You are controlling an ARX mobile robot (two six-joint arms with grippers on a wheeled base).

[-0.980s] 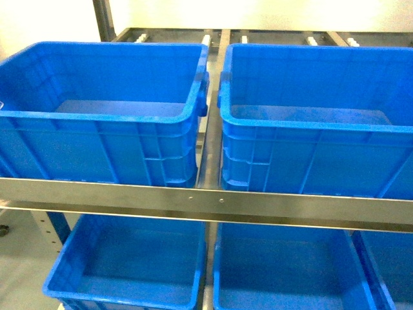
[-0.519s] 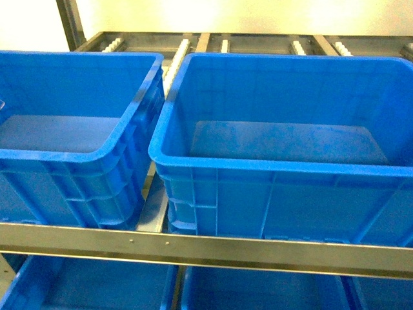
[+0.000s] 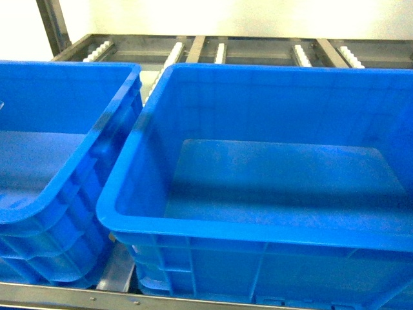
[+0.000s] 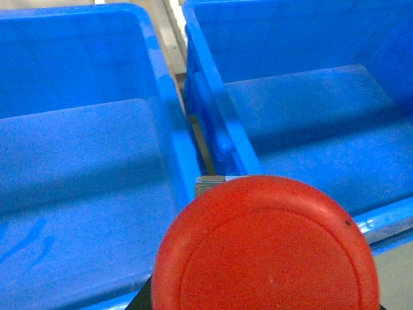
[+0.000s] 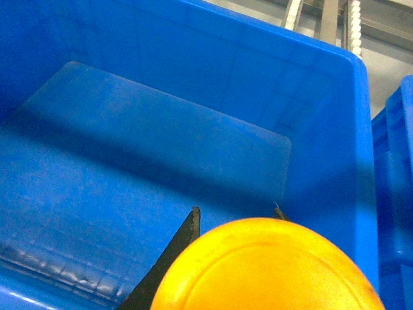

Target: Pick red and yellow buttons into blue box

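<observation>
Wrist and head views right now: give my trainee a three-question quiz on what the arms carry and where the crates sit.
1. True or false: the red button fills the bottom of the left wrist view, above two blue crates.
2. Which cap shows in the right wrist view? A. green B. yellow C. red
3. Fill in: in the head view, the inside of the blue box holds ____ buttons.

Key
1. True; it hangs over the gap where the left crate and the right one meet.
2. B; the yellow button sits low in that view, over the crate's bare floor.
3. No; the floor is bare, and neither gripper appears there.
</observation>
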